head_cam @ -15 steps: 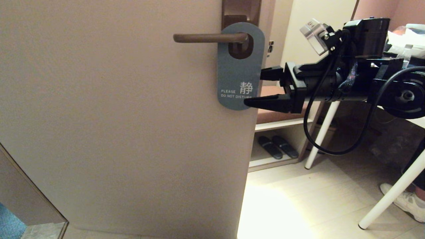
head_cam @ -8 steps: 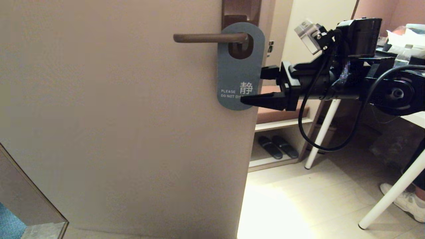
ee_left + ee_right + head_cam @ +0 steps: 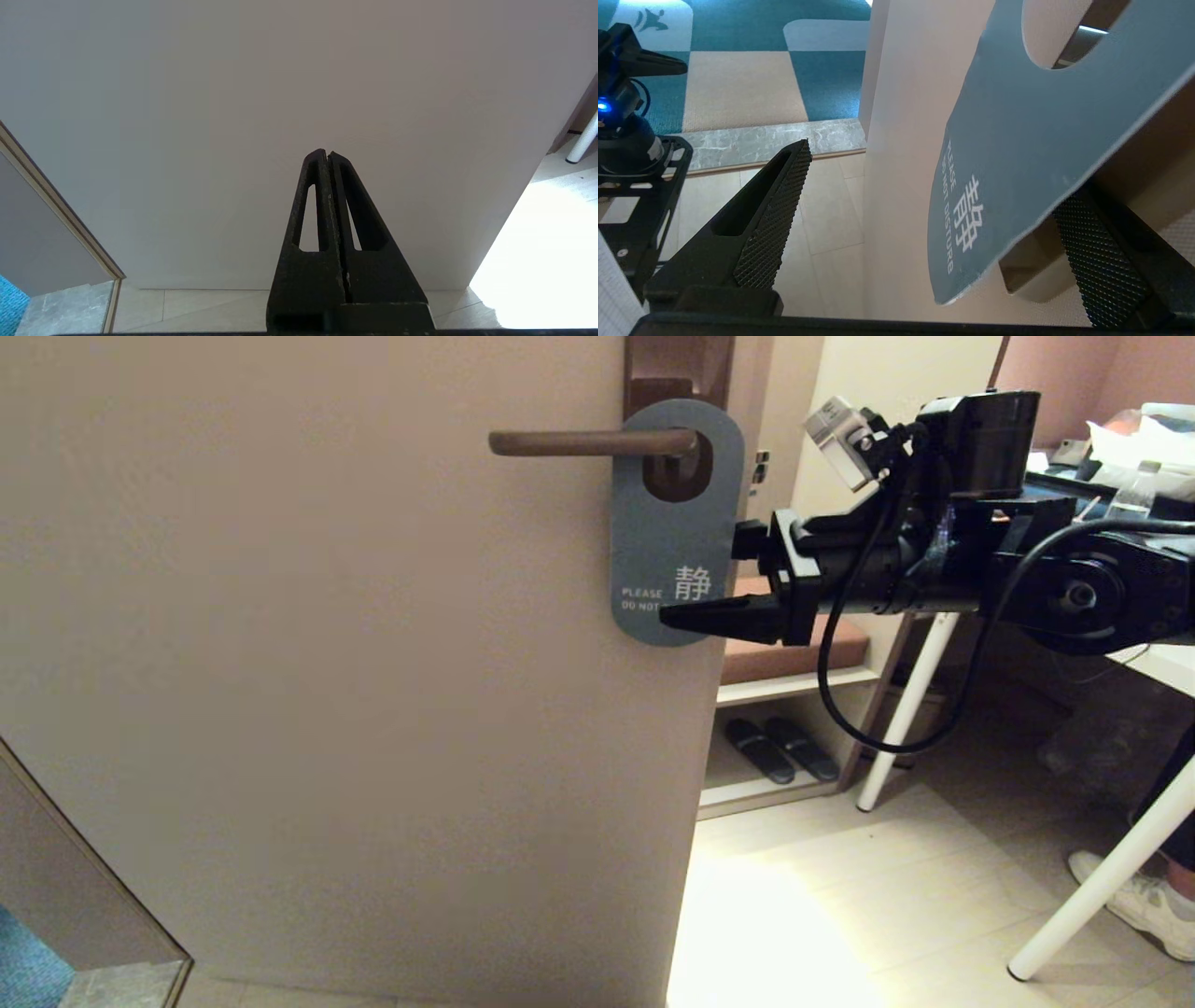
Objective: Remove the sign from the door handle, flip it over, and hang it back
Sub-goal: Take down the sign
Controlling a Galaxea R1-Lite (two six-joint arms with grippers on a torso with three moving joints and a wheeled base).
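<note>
The flat blue oblong card sign [image 3: 674,537] reading "PLEASE DO NOT DISTURB" is hanging by its big hole on the slim brown-bronze metal door handle [image 3: 590,442], blue side facing out, against the pale beige door [image 3: 327,709]. The black right gripper [image 3: 709,581] is reaching in level from three o'clock, jaws spread wide and gripping nothing. In the right wrist view the sign's lower end is sitting between the two textured fingers [image 3: 773,214], one in front of the card and one behind it, with neither pressing on it. The left gripper [image 3: 328,156] is sitting parked low before the door, jaws clenched on nothing
</note>
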